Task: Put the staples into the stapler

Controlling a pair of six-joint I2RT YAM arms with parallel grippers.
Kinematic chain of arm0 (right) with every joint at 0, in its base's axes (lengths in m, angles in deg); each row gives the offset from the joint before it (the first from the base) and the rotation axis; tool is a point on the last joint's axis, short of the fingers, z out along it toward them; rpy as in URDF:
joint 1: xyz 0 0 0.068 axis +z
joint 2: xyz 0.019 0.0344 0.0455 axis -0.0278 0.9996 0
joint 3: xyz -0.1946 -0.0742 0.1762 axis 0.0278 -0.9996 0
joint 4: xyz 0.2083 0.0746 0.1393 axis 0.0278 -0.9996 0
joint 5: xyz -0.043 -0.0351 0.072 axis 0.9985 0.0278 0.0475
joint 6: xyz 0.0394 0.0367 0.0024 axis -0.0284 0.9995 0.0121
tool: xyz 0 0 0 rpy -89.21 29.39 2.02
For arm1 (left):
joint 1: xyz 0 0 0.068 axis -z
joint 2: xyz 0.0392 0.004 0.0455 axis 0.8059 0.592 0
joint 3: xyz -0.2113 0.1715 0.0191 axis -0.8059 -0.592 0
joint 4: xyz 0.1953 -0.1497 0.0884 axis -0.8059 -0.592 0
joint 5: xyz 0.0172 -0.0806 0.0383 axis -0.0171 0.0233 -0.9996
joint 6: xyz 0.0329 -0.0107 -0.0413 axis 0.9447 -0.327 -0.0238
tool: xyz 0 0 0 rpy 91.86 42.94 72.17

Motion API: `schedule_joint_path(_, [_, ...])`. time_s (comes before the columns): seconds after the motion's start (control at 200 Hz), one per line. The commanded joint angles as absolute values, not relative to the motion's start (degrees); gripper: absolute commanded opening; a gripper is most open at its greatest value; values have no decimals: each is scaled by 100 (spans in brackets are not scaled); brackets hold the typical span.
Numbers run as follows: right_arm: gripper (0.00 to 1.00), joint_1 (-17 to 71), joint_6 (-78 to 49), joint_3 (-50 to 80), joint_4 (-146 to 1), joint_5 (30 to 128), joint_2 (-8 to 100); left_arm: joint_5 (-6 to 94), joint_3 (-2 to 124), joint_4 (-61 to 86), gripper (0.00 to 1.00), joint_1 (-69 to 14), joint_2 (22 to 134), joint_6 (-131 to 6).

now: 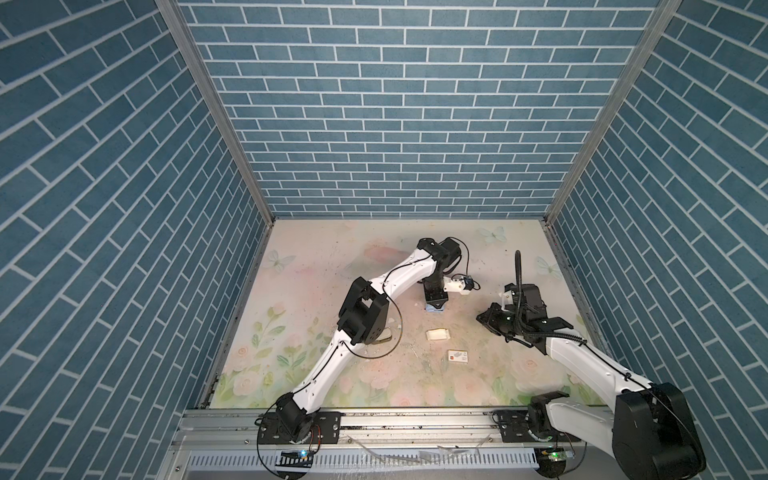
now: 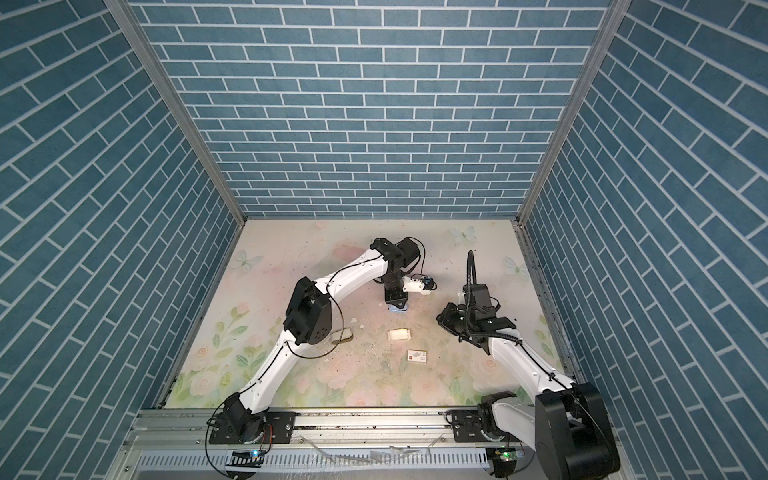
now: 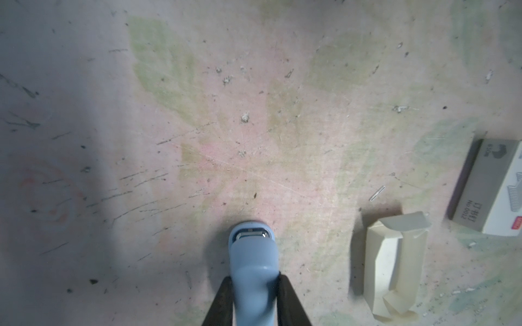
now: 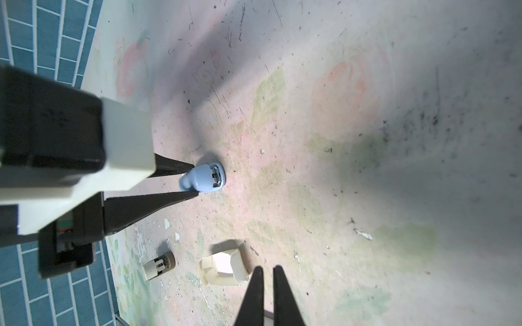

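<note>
My left gripper (image 3: pixel 254 278) is shut on a light-blue stapler (image 3: pixel 251 254), its black fingers clamping both sides. The stapler (image 4: pixel 204 179) points its metal-mouthed end down at the floral mat; whether it touches I cannot tell. In both top views it shows below the left gripper (image 1: pixel 435 301), near the table's middle. A thin grey staples strip (image 3: pixel 377 193) lies on the mat beside a cream cardboard tray (image 3: pixel 395 268). My right gripper (image 4: pixel 267 268) is shut with nothing in it, hovering just beside the tray (image 4: pixel 226 266) and right of it in a top view (image 1: pixel 482 319).
A white staple box (image 1: pixel 457 356) with a red mark lies in front of the tray (image 1: pixel 438 334). A beige and olive object (image 4: pixel 158 265) with a barcode label (image 2: pixel 343 334) lies partly under the left arm. Blue brick walls close in three sides; small debris dots the mat.
</note>
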State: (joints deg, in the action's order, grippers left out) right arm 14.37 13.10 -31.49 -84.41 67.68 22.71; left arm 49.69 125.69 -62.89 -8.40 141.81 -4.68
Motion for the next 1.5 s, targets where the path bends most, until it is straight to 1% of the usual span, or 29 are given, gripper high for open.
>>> schedule_joint_path(0.0, [11, 1423, 1480, -3265, -8467, 6857, 2151, 4785, 12353, -6850, 11, -699, 14953, -410])
schedule_joint_path(0.31, [11, 1423, 1508, -3314, -8399, 6827, 2177, 4705, 12541, -7075, 10, -650, 15176, -414])
schedule_joint_path(0.465, [11, 1427, 1517, -3317, -8375, 6831, 2142, 4664, 13007, -7454, 10, -624, 15419, -401])
schedule_joint_path(0.54, [11, 1425, 1521, -3314, -8369, 6830, 2137, 4655, 13003, -7445, 10, -617, 15431, -414])
schedule_joint_path(0.995, [11, 1423, 1490, -3310, -8396, 6857, 2159, 4857, 12460, -6744, 11, -615, 14666, -627])
schedule_joint_path(1.185, [11, 1423, 1482, -3314, -8418, 6874, 2151, 4820, 12121, -6424, 13, -624, 14325, -695])
schedule_joint_path(1.495, [11, 1424, 1473, -3340, -8434, 6892, 2150, 4760, 11956, -6323, 14, -633, 13998, -726])
